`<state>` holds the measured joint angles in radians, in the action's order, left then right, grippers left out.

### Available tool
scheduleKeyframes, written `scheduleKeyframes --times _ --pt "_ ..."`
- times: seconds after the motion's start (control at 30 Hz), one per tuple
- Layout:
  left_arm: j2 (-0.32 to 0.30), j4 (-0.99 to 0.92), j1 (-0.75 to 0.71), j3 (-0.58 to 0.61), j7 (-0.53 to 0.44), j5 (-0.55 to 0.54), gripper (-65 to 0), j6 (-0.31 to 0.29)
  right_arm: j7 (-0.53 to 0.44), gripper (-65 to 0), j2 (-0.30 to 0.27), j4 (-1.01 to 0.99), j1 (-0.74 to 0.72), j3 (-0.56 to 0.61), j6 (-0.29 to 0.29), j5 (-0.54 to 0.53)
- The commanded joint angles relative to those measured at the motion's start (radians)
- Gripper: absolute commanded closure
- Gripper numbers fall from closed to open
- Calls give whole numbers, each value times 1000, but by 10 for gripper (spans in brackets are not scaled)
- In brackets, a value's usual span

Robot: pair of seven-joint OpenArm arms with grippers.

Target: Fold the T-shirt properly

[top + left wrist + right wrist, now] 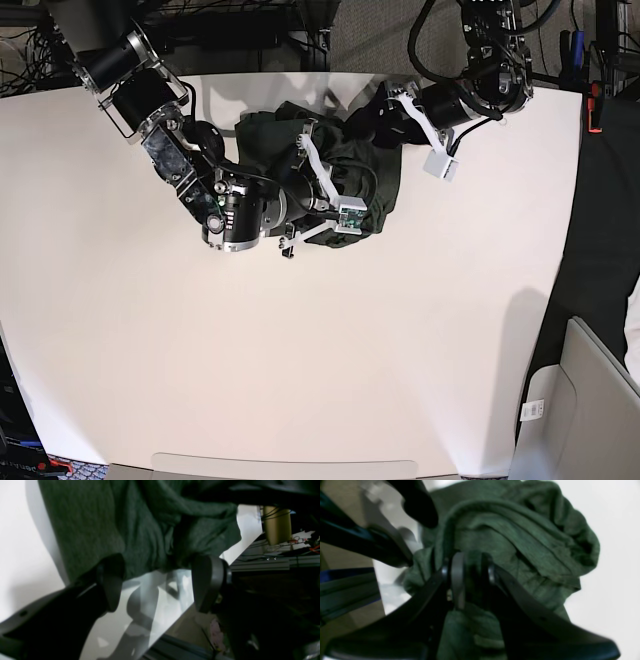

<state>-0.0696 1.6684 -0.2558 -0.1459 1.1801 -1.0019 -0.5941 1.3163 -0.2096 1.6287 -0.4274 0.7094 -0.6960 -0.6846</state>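
Observation:
The dark green T-shirt (380, 180) lies crumpled in a heap near the back edge of the white table (300, 350). My right gripper (473, 580) is above the heap's middle, its two fingers close together with nothing held between them. In the base view the right gripper (310, 172) reaches in from the left. My left gripper (161, 567) stands open at the T-shirt's (100, 517) back edge, and the fabric's rim lies between its fingertips without being clamped. In the base view the left gripper (375, 118) comes in from the upper right.
The table's back edge (175, 620) runs right beside the left gripper, with an aluminium frame rail (262, 563), cables and a brass-coloured cylinder (277, 525) beyond it. A grey bin (590, 400) stands off the table at lower right.

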Motion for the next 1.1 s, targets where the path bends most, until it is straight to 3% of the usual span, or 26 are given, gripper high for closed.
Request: scheduleKeyframes --times 0.0,0.4,0.57,0.73,1.07 --pt "4 8 6 -1 -10 -22 -400 -7 -17 -110 23 2 -26 -1 -2 -28" --pt "0 2 -1 -5 -10 -22 -386 -8 -21 -110 200 -150 -64 -7 -2 -28" --pt "-3 29 -10 -54 -9 -22 -386 -8 -21 -110 223 -169 -66 -9 -2 -30" --pt "-3 98 -30 -134 1 -24 -410 -8 -19 -110 183 -124 -89 -104 -2 -91" --pt "30 263 -60 -79 42 -25 -423 -8 -19 -110 -20 -32 -70 -448 -2 -122"
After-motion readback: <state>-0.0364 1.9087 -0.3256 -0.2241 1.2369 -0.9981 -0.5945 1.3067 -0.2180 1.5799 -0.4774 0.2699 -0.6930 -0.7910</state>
